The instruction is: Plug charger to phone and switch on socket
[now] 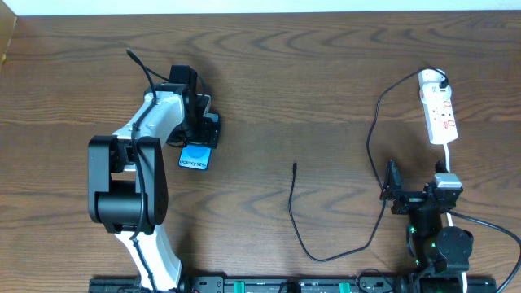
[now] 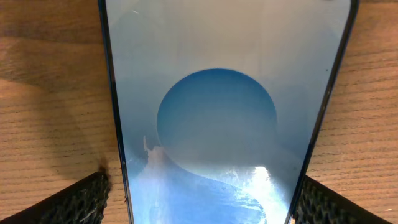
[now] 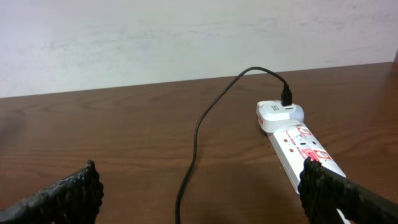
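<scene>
The phone [image 1: 195, 157] lies flat on the table at the left, its blue screen [image 2: 217, 124] with a circle graphic filling the left wrist view. My left gripper [image 1: 199, 126] [image 2: 204, 180] is open and straddles it, one finger along each long edge, with a small gap on the left side. The white socket strip [image 1: 438, 106] [image 3: 305, 146] lies at the far right. The charger's black cable [image 1: 376, 130] [image 3: 193, 143] runs from a white adapter [image 3: 280, 115] plugged into the strip, and its free tip [image 1: 295, 166] rests mid-table. My right gripper [image 1: 404, 194] [image 3: 199, 165] stands open and empty, short of the strip.
The strip's white cord [image 1: 448, 159] runs toward the front past the right arm. The cable makes a wide loop [image 1: 326, 258] near the table's front edge. A pale wall [image 3: 186, 37] rises behind the table's far edge.
</scene>
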Motion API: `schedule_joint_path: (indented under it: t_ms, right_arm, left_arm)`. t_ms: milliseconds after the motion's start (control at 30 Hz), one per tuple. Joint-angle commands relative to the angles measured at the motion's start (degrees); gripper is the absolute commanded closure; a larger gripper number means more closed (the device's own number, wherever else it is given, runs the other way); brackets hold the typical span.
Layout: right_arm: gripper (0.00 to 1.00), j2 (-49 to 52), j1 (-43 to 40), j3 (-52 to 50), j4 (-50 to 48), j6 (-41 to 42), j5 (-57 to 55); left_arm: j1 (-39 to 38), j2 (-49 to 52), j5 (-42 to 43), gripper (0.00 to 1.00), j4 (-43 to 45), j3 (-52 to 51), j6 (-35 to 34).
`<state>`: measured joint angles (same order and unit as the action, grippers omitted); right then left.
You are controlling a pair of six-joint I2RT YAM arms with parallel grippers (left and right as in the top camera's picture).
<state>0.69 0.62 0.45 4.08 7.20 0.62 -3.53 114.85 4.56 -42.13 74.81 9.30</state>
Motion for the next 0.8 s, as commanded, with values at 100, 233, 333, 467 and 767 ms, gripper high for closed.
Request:
schedule_joint_path:
  t_ms: [100, 233, 333, 467, 767]
  right_arm:
    - [0.01, -0.39, 0.55, -0.13, 0.24, 0.48, -0.28]
    - [0.01, -0.39, 0.55, -0.15, 0.24, 0.48, -0.28]
    - [0.01, -0.39, 0.55, -0.13, 0.24, 0.46, -0.28]
    - [0.01, -0.39, 0.55, -0.15, 0.24, 0.48, -0.28]
    - [0.01, -0.39, 0.55, -0.15, 0.24, 0.48, -0.28]
  left_arm:
    - [-0.09, 2.10, 4.02, 0.09, -0.42, -1.95, 0.59]
    - [-0.09, 2.10, 4.02, 0.13, -0.39, -1.95, 0.59]
    - [-0.09, 2.10, 4.02, 0.14, -0.42, -1.95, 0.59]
    - [-0.09, 2.10, 4.02, 0.17, -0.42, -1.95, 0.59]
    - [-0.09, 2.10, 4.02, 0.22, -0.44, -1.95, 0.59]
